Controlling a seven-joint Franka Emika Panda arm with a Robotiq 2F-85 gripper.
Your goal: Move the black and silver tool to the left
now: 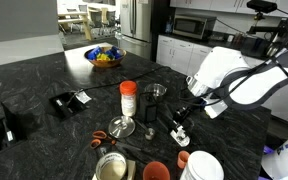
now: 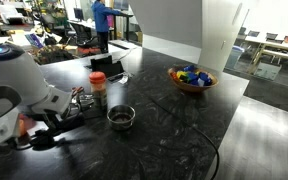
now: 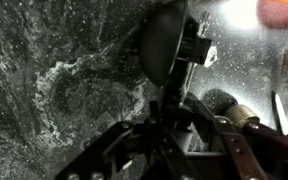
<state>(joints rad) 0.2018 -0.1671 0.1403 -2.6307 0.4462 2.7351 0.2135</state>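
Note:
The black and silver tool [image 1: 181,132] is a slender black piece with a shiny whitish end, at the right of the dark marble counter. My gripper [image 1: 180,118] comes down on it from the white arm and is closing on its black body. In the wrist view the fingers [image 3: 169,128] close round the black shaft [image 3: 172,95], and its broader end with the shiny part [image 3: 189,45] points away from me. I cannot tell whether it touches the counter. In an exterior view my gripper [image 2: 46,133] sits low at the left and the tool is hidden.
An orange-lidded bottle [image 1: 128,97], a metal cup [image 1: 156,94] and a round silver dish [image 1: 122,127] stand left of the gripper. A flat black box with a white label [image 1: 69,100] lies further left. A fruit bowl [image 1: 105,57] is behind. Terracotta pots [image 1: 156,171] and a white cup [image 1: 202,165] stand in front.

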